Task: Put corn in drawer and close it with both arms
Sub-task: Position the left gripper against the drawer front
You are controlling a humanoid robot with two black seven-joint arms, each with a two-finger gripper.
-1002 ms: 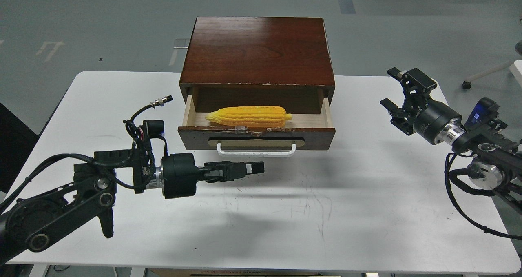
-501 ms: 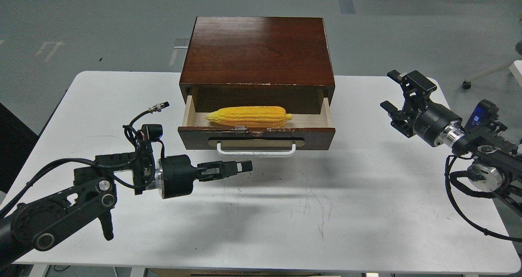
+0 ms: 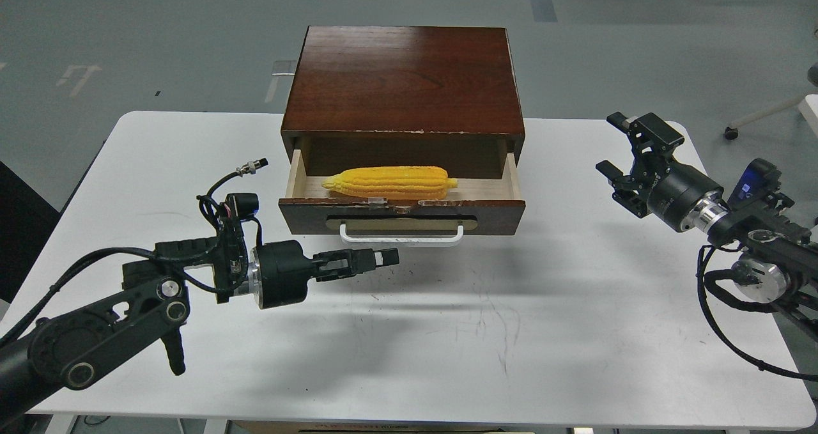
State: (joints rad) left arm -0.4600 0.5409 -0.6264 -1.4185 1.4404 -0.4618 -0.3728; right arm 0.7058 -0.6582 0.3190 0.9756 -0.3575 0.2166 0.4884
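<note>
The yellow-orange corn [image 3: 391, 182] lies lengthwise inside the open drawer [image 3: 401, 217], whose dark wood front with a white bar handle [image 3: 401, 236] is pulled out of the brown cabinet [image 3: 404, 79]. My left gripper [image 3: 386, 257] is shut and empty. It points right, just below and in front of the left end of the handle, apart from it. My right gripper [image 3: 611, 144] is open and empty, hovering to the right of the cabinet, level with the drawer.
The cabinet stands at the back middle of a white table [image 3: 447, 332]. Loose cables hang off both arms, with a plug end [image 3: 252, 164] sticking up left of the drawer. Grey floor lies beyond the table.
My left gripper drew back to the left from under the handle and sank. My right gripper sank a little. The corn and the drawer have not moved.
</note>
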